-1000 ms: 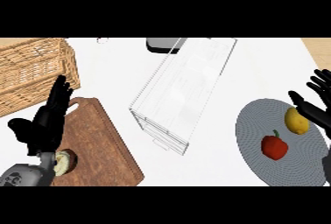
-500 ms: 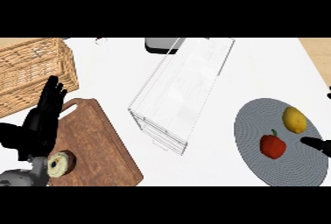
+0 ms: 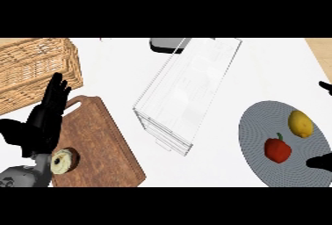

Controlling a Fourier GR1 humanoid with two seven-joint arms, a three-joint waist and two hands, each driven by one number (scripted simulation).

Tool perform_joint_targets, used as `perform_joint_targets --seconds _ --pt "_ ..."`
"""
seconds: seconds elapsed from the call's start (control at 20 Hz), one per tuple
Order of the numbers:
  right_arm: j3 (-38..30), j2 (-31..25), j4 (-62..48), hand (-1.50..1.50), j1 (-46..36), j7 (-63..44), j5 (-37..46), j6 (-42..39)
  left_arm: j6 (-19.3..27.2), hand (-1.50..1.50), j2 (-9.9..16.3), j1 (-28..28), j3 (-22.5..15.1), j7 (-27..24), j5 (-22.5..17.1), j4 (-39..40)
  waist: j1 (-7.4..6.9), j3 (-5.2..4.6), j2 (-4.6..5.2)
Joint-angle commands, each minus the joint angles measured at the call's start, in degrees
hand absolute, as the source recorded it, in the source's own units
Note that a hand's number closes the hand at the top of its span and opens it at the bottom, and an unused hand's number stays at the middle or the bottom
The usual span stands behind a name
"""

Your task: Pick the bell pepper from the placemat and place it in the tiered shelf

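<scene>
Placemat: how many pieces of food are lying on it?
2. On the grey placemat, the red bell pepper lies near the middle, and the lemon lies beyond it to the right. None seems hidden.

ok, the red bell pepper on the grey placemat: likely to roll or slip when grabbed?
Probably some roll: the bell pepper looks rounded and lies on the flat placemat. Its skin looks smooth, so it may slip. A nudge could send it towards the lemon, close beside it.
</scene>
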State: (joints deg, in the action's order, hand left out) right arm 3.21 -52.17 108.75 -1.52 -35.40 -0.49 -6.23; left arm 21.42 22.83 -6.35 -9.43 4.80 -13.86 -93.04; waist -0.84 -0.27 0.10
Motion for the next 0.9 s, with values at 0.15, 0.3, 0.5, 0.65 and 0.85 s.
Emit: perform_joint_targets --seconds 0.15,0.3,0.5,0.65,0.85 --pt "13.99 4.93 0.09 -1.5 -11.7 -22.3 10.57 -1.22 -0.74 0.0 -0.58 2.28 -0.98 -0.48 1.63 -2.45 -1.14 0.19 0.1" --pt "15.91 6.93 -3.45 -1.5 -13.42 -23.9 14.06 -4.18 -0.63 0.0 -0.55 2.02 0.6 1.19 1.57 -2.9 -0.29 0.24 -0.02" --pt "21.68 10.76 -4.86 -1.5 -13.19 -27.46 22.09 -3.85 -1.23 0.0 -1.76 0.28 1.62 -0.38 2.03 0.75 0.37 0.23 -0.01" --pt "21.46 8.5 -9.57 -1.5 -14.11 -28.57 21.21 -8.81 0.51 0.0 -1.62 0.38 0.59 3.51 3.15 -3.47 0.12 0.25 -0.03" --pt "22.24 11.88 -11.83 -1.5 -13.17 -29.29 25.18 -7.29 -1.18 0.0 -1.8 0.64 1.95 3.88 2.6 -3.27 0.49 0.27 -0.11"
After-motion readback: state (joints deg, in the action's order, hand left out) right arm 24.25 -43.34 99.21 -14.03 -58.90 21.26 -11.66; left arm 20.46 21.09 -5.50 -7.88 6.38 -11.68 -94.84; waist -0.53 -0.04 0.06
